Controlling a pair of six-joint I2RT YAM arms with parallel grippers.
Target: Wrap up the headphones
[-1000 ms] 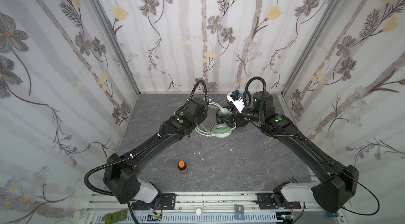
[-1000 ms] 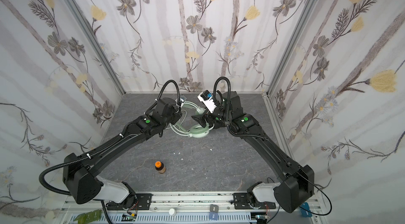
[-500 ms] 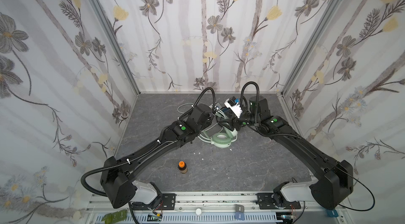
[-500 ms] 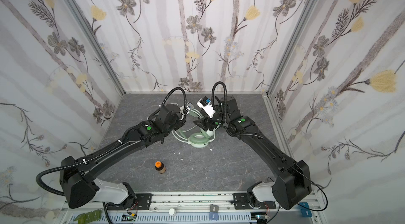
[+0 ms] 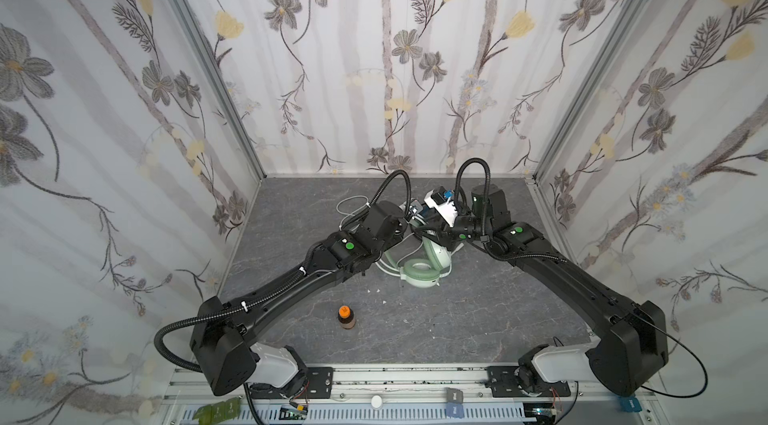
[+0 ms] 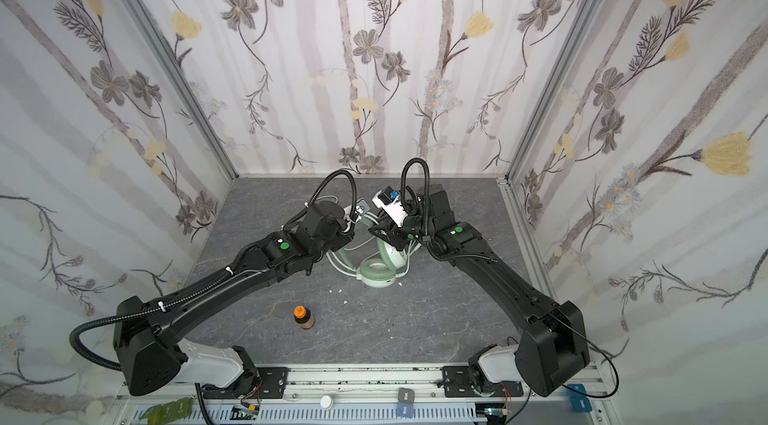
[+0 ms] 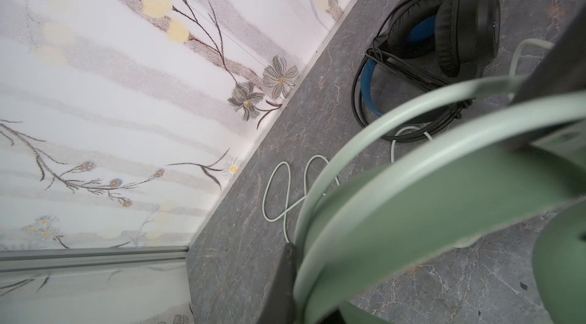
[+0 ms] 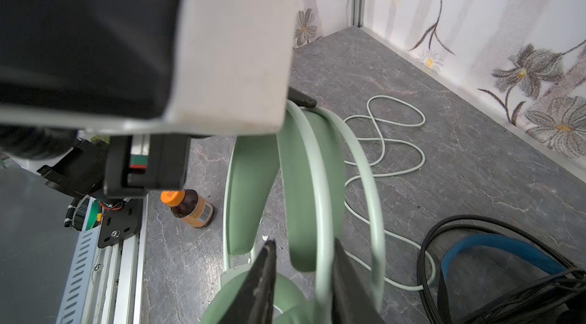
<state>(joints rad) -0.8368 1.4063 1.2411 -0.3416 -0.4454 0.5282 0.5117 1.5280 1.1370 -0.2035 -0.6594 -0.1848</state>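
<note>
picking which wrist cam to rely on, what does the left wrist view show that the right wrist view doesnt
Only the left wrist view: the black headset with its whole ear cup.

Only the right wrist view: the orange-capped bottle, the front rail, and the right tool with its jaws either side of the mint-green headset band.

Both: the mint-green headset's band up close, its loose white cable, and the black headset's blue inner band and black cord.

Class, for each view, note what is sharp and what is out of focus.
Left wrist view: mint-green headphones close up are soft, black headphones sharper. Right wrist view: bottle crisp, near white housing blurred. Both top views: sharp, evenly lit.
</note>
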